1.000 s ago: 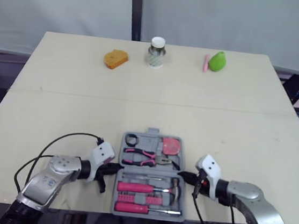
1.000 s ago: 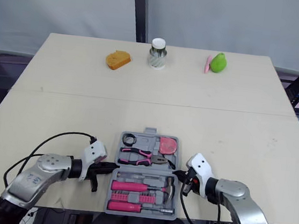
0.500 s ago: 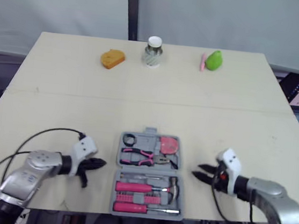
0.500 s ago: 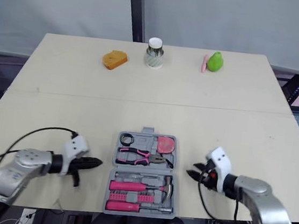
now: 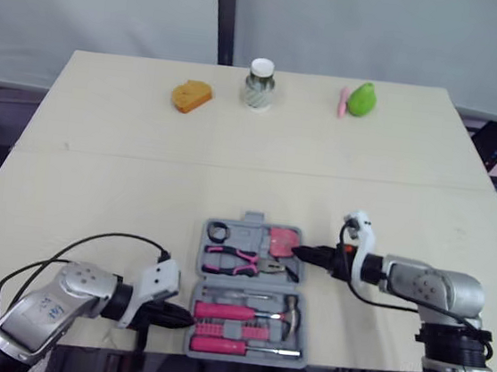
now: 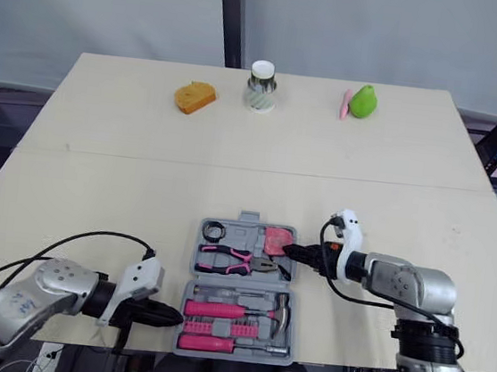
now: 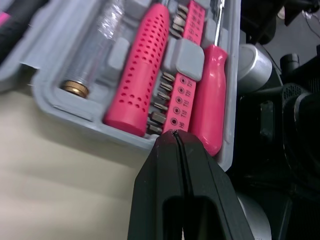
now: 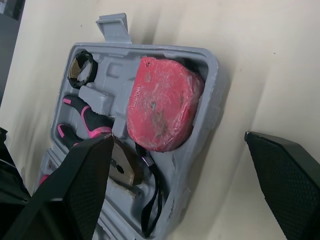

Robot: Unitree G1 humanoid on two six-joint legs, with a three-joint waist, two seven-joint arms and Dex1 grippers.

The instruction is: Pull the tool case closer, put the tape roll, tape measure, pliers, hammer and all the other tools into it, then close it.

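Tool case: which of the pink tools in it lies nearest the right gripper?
The round tape measure in the far right pocket, just by the right gripper; the pliers and the near half's pink handles lie farther off.

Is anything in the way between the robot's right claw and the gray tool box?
No, nothing visible is in between. The open right gripper is right at the tool case's right edge, beside the pink tape measure.

At near edge of table (image 5: 233, 166), tool case (image 5: 252, 218)
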